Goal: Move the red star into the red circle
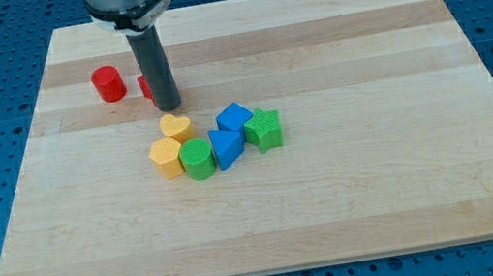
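Observation:
The red circle block (107,83) is a short red cylinder near the view's upper left of the wooden board (381,186). The red star (145,86) shows only as a red sliver, mostly hidden behind my dark rod. My tip (168,106) rests on the board just right of and touching or nearly touching the red star. The star lies a small gap to the right of the red circle.
A cluster lies below my tip: a yellow heart (176,126), a yellow hexagon block (167,157), a green cylinder (198,158), a blue triangular block (225,147), a blue cube (234,117) and a green star-like block (264,129).

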{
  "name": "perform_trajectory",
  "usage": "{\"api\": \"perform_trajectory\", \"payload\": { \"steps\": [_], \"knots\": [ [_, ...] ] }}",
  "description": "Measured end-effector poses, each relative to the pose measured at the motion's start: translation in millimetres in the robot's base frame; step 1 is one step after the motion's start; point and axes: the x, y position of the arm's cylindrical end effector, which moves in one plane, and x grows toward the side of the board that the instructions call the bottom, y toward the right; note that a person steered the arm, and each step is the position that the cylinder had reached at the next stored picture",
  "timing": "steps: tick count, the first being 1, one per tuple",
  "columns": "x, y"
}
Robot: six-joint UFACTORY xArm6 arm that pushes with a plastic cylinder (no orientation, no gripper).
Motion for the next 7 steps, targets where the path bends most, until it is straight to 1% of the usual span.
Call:
{"api": "perform_trajectory", "payload": {
  "steps": [1, 2, 3, 4, 5, 7],
  "knots": [
    [-9, -19],
    [-5, -12],
    [-2, 36],
    [-22, 52],
    [-42, 34],
    [-46, -20]
  ]
}}
